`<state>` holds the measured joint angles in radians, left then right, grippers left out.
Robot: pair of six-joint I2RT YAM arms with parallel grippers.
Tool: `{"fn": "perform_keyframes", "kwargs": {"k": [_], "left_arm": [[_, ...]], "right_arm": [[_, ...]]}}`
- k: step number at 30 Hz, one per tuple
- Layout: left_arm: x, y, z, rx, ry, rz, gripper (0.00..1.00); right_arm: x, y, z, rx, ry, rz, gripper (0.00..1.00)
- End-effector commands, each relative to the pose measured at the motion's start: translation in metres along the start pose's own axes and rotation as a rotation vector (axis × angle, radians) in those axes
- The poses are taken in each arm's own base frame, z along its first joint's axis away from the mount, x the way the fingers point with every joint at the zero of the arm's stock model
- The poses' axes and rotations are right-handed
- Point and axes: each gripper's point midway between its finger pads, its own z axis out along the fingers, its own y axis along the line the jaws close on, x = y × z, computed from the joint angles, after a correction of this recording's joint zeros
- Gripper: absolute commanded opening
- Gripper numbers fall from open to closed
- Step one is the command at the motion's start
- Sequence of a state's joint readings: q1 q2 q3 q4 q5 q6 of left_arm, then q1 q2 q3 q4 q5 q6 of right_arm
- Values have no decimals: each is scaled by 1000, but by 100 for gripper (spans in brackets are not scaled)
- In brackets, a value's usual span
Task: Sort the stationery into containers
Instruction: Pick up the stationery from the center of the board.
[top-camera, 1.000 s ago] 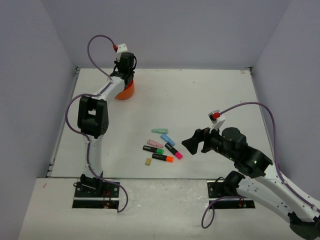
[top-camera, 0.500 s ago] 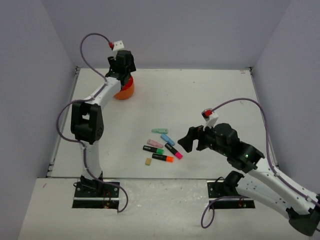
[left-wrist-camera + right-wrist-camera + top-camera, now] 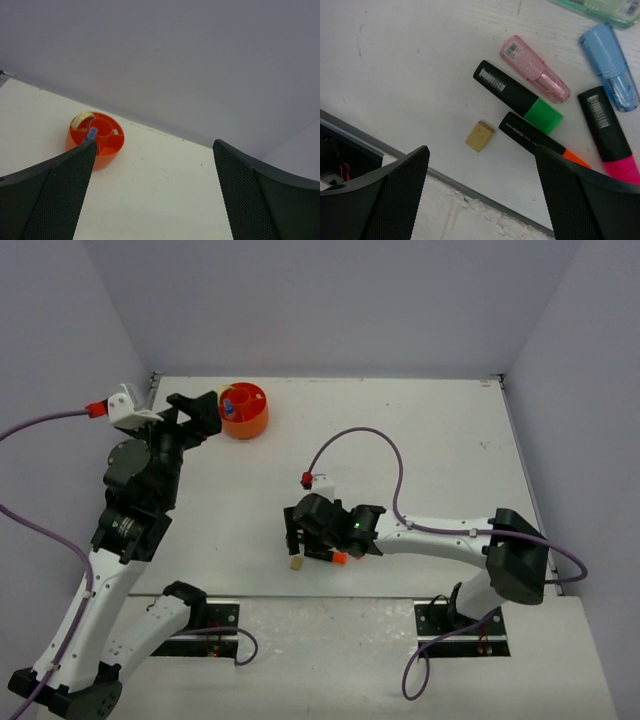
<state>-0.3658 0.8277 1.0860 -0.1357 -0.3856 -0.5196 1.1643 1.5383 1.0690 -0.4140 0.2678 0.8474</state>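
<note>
The right gripper (image 3: 481, 161) is held apart and empty above the eraser (image 3: 480, 135), which lies beside the orange highlighter. A pick-up is likely being set up, so the gripper must be lowered around the eraser. The left gripper (image 3: 154, 149) is apart and empty, facing the organiser (image 3: 105, 156).

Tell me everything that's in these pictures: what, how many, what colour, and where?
table: one, white, under everything
organiser: one, orange, far left of table
bottle: one, blue-capped, inside organiser
rubber band: one, beige, inside organiser
highlighters: three, black with green, orange, pink ends, near edge
pastel pieces: three, pink, blue, mint, beside highlighters
eraser: one, tan, beside highlighters
left gripper: one, black, open, facing organiser
right gripper: one, black, open, above eraser
</note>
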Motion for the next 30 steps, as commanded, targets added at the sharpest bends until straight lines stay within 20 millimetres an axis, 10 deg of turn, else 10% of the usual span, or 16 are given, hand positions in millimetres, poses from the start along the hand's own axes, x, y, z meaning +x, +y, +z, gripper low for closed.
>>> {"fn": "perform_keyframes", "kwargs": {"k": [1, 11, 30], "left_arm": [[65, 38, -23, -70, 232, 124, 100], [103, 90, -59, -165, 355, 314, 100], [133, 94, -67, -109, 437, 347, 100]], "right_arm": [[-4, 19, 19, 50, -92, 128, 83], [31, 19, 51, 210, -24, 107, 63], [65, 12, 68, 290, 32, 145, 42]]}}
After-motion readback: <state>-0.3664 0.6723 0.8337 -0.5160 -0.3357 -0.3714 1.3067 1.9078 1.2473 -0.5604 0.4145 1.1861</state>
